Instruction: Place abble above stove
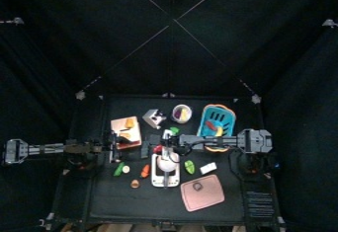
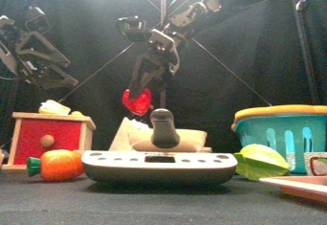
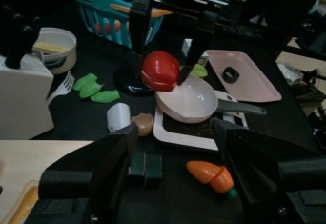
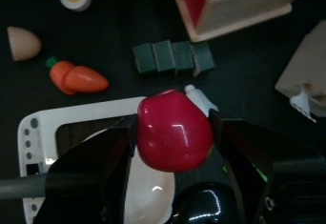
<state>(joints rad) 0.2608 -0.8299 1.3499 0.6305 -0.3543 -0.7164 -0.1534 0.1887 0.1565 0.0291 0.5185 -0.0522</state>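
Note:
The red apple point(image 2: 138, 101) is clamped between the jaws of my right gripper point(image 2: 143, 95), which hangs just above the white stove point(image 2: 160, 168). A grey-handled pan point(image 2: 165, 129) sits on the stove. In the right wrist view the apple point(image 4: 176, 131) fills the space between the jaws, with the stove's point(image 4: 57, 161) white frame below it. From above, the right gripper point(image 1: 165, 149) reaches to the table's middle over the stove point(image 1: 164, 172). My left gripper point(image 3: 181, 144) is open and empty, a little to the left of the stove, and looks at the apple point(image 3: 159, 69) over the pan point(image 3: 189, 102).
A teal basket point(image 1: 215, 118) stands back right, with a pink cutting board point(image 1: 204, 192) at the front right. A red-and-wood box point(image 2: 52, 138) and an orange toy point(image 2: 57, 164) stand left of the stove, and a green toy point(image 2: 262, 160) stands right of it. A carrot point(image 4: 74, 75) and green blocks point(image 4: 166, 56) lie nearby.

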